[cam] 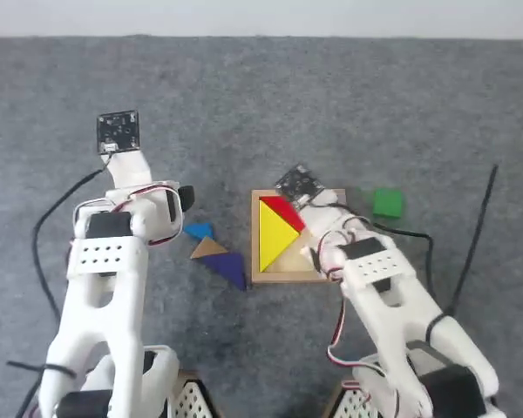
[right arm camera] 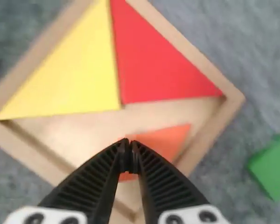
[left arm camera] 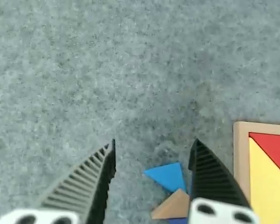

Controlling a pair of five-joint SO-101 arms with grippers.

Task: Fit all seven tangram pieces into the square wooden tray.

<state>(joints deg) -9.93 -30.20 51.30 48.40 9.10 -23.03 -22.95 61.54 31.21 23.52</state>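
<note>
Right claw pressed together over the orange triangle inside the tray; left claw spread apart near the blue triangle.

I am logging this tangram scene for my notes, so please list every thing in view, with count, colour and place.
wooden tray: one, light wood, on the carpet
yellow triangle: one, yellow, in tray
red triangle: one, red, in tray, beside the yellow
orange triangle: one, orange, in tray
green piece: one, green, on carpet right of tray
light blue triangle, tan triangle, dark blue piece: one each, clustered left of tray
carpet: one, grey
left tool: one, black, open, near light blue triangle
right tool: one, black, shut, over orange triangle
</note>
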